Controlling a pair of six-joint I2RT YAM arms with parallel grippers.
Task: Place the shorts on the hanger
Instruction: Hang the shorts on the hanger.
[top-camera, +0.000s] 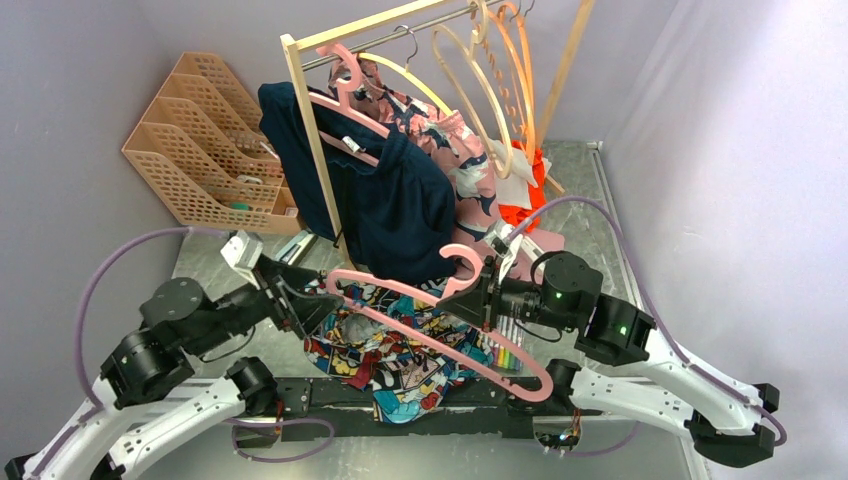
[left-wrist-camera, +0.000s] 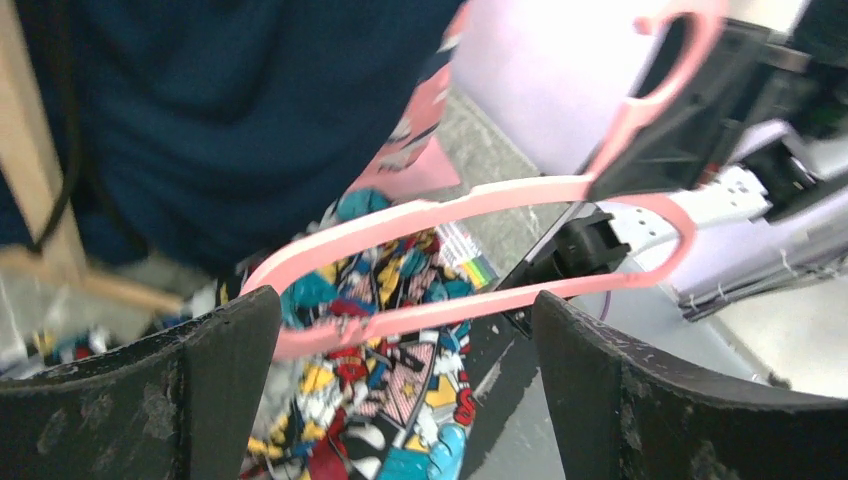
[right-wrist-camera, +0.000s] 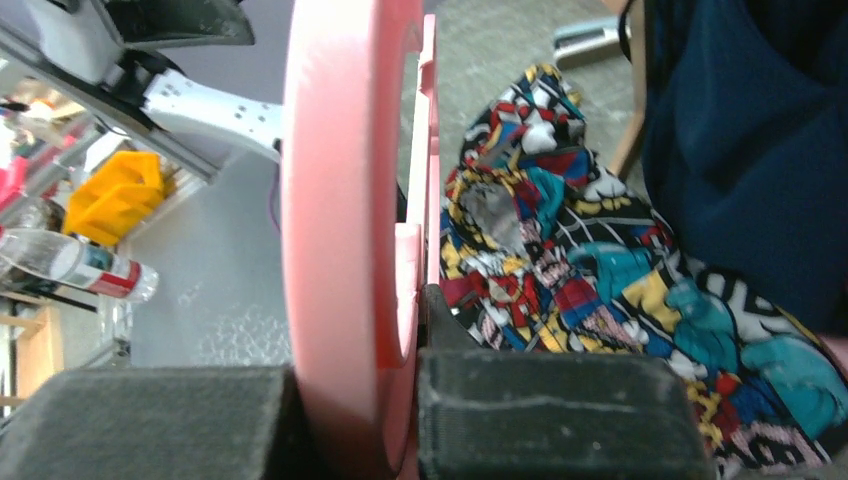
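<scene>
While the hanger (top-camera: 370, 277) was held well above the surface (top-camera: 620, 200) by the right hand (top-camera: 478, 290), the shorts (top-camera: 400, 365) were not yet seen on it. They lay crumpled on the surface between the two arms, close to the near edge and directly under the hanger, with their print visible through the opening between its upper arm and its crossbar. No fabric could be seen passed over the crossbar, so the task was judged to be at an early stage: the hanger was secured, but the threading or draping of the shorts remained to be done.

The right hand was closed tightly on the hanger near the base of the hook, and the pink plastic was pinched edge-on between its pads (right-wrist-camera: 550, 425). The right arm was reached in from the right, roughly level, so that the hanger was kept nearly flat with its hook toward the navy garment (top-camera: 400, 210) on the wooden rack (top-camera: 310, 130).

The left hand (top-camera: 310, 305) was spread wide and held nothing. It was pointed inward and slightly downward at the hanger's left end, which lay close to one of its fingers (left-wrist-camera: 215, 370). Whether that tip was touched could not be told. The left arm was folded high over the surface, near the left edge of the shorts.
</scene>
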